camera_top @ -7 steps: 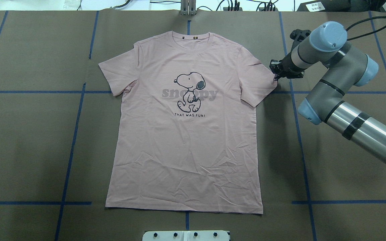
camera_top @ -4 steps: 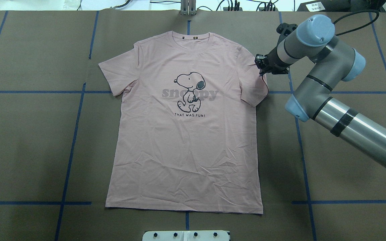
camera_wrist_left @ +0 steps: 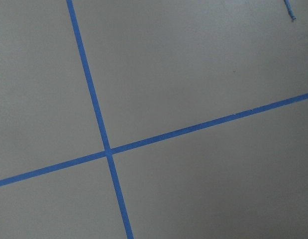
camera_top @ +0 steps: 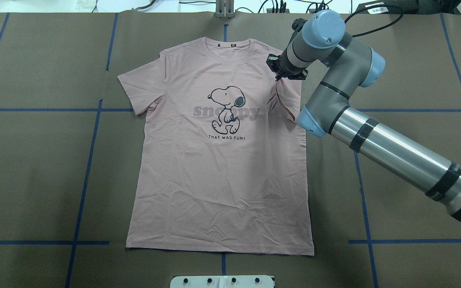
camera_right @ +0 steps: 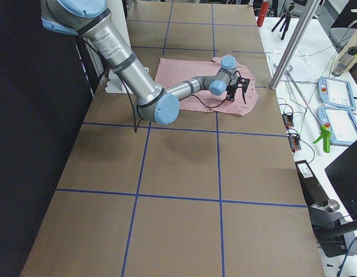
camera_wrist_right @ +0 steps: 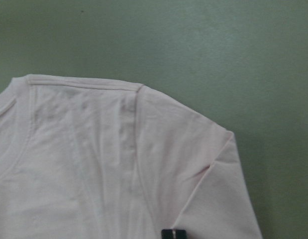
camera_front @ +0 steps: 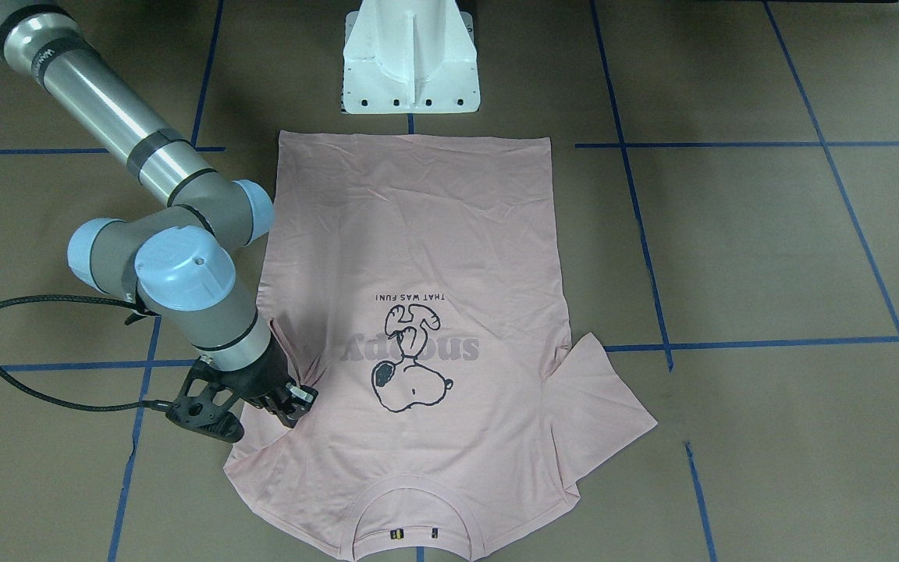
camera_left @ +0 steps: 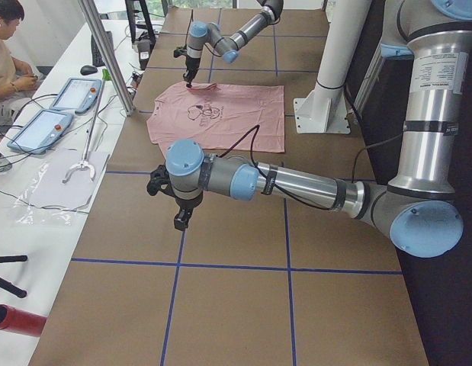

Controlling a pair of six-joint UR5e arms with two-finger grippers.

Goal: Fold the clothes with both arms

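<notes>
Far left in the overhead view, the paper-covered table (camera_top: 34,180) is bare. The left gripper (camera_left: 182,221) shows only in the side view, hanging over a blue tape cross (camera_wrist_left: 108,151) well apart from the garment, and I cannot tell whether it is released or clenched. The pink T-shirt (camera_top: 218,180) lies print-up mid-table, collar away from the robot, with its left sleeve (camera_top: 136,90) spread flat. Further right, the right gripper (camera_top: 279,77) looks clenched on the hem of the right sleeve (camera_top: 284,102), which is lifted and drawn in over the chest. The pinch holds only thin hem, so a pull quicker than the cloth can follow may slip it free. Nothing pins the body, so a long drag could haul the shoulder and side seam inward and crumple the print instead of setting a clean crease. A low carry could also ruck up the fabric underneath. For room, there is wide open paper on the left, and the white pedestal base (camera_front: 410,55) sits near the straight bottom hem. On the right, the right arm (camera_top: 374,140) crosses above the shirt's edge, so any retreat likely wants height first.
</notes>
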